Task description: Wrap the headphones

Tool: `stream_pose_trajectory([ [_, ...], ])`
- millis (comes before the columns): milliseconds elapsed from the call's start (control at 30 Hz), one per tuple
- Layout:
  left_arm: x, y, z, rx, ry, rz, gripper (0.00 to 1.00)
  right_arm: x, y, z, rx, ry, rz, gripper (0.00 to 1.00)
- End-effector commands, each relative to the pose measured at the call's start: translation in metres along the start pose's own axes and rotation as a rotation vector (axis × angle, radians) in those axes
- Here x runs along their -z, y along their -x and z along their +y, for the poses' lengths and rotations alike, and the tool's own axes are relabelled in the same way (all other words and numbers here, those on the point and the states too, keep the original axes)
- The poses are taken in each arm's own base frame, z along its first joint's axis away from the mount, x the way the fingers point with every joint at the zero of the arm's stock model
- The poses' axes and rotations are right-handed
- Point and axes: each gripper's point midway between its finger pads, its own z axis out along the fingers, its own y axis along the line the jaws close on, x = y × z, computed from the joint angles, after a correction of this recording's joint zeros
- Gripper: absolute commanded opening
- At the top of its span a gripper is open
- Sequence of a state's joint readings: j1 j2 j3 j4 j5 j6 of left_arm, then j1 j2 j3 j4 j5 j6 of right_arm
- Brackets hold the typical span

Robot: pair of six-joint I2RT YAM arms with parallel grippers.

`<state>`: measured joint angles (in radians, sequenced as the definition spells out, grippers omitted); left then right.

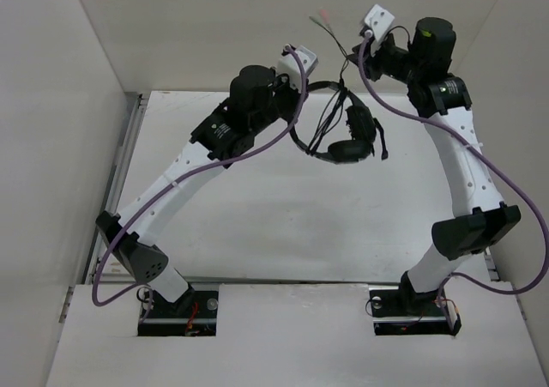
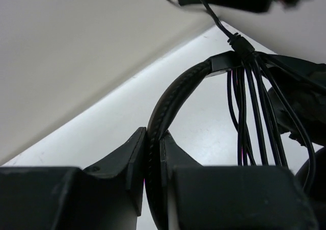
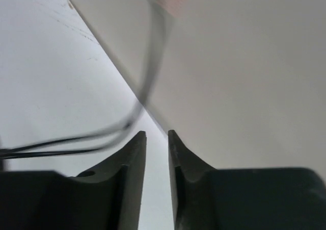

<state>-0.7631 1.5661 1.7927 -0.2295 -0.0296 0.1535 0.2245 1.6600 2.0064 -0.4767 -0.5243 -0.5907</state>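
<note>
The black headphones hang in the air above the back of the table. My left gripper is shut on their padded headband, which runs between the jaws. Several loops of the thin black cord are bunched around the headband and hang down beside an earcup. The cord's free end rises to two plugs, one of them reddish-tipped. My right gripper is beside that free end. Its jaws stand a narrow gap apart with nothing between them; the blurred cord passes in front of the fingertips.
The white table is boxed in by pale walls at the back, the left and the right. A metal rail runs along the table's left edge. Purple cables trail along both arms.
</note>
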Motion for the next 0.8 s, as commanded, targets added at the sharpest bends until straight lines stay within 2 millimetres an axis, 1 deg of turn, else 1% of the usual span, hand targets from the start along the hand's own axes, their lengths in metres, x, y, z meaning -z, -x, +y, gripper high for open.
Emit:
stream_pose_trajectory([
  [0,0.044,0.065,-0.027,0.078,-0.162,-0.148,0.0,0.009,0.019,-0.013,-0.078,0.055,-0.107,0.32],
  [100,0.047,0.068,-0.022,0.136,-0.185,-0.135,0.0,0.015,0.013,-0.009,-0.153,0.134,-0.12,0.36],
  [200,0.047,0.067,-0.016,0.157,-0.179,-0.131,0.0,0.019,0.003,-0.007,-0.189,0.167,-0.112,0.37],
  [300,0.047,0.066,-0.011,0.16,-0.168,-0.129,0.01,0.02,-0.011,-0.008,-0.208,0.166,-0.086,0.37],
  [533,0.041,0.06,-0.01,0.159,-0.17,-0.112,0.01,0.018,-0.033,-0.013,-0.237,0.145,-0.057,0.37],
  [600,0.036,0.054,-0.008,0.158,-0.165,-0.097,0.01,0.017,-0.041,-0.015,-0.25,0.131,-0.044,0.38],
  [667,0.028,0.038,-0.001,0.16,-0.145,-0.065,0.01,0.014,-0.057,-0.021,-0.288,0.096,-0.021,0.38],
  [767,0.011,0.003,0.02,0.171,-0.088,0.001,0.01,0.01,-0.083,-0.022,-0.386,0.031,0.006,0.39],
])
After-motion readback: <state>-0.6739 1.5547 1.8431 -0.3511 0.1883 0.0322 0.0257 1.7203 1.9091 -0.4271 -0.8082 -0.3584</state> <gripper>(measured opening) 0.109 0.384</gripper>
